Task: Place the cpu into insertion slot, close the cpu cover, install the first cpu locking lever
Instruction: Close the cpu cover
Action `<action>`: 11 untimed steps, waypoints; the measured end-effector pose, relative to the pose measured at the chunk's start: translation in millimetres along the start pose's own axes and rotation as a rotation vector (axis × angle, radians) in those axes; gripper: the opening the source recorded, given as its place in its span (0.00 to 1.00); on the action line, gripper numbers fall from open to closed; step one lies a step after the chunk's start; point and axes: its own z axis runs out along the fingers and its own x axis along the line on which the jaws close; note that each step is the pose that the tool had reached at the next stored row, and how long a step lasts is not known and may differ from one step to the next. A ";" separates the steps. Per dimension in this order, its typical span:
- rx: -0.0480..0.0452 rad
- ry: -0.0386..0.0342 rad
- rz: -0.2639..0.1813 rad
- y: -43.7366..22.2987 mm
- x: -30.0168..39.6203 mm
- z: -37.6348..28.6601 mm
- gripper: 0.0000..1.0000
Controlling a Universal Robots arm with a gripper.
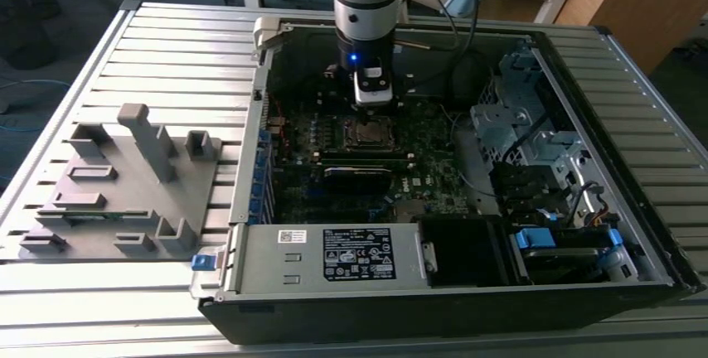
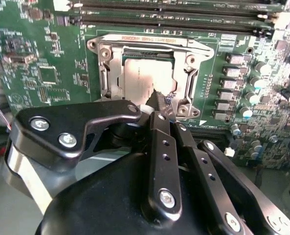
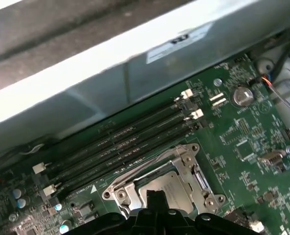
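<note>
The gripper [image 2: 160,105] hung over the socket's edge, fingers pressed together with nothing between them. The cpu [image 2: 145,73] lay in the socket on the motherboard [image 2: 37,58], the cover [image 2: 105,73] closed around it.

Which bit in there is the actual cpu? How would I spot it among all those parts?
Find the open black computer case on the slatted table, then the green motherboard inside it. Below the robot's black pincer sits a thin square silver metal cover frame with an open centre. The cpu is the flat, dull silver-grey square showing through that frame: plain and smooth, unlike the component-studded board around it.
</note>
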 end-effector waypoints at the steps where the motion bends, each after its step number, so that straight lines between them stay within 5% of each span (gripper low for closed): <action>1: -0.0012 0.0011 -0.015 0.0 0.0 0.4 0.10; 11: -0.0095 0.0093 -0.132 0.4 -1.0 3.9 0.10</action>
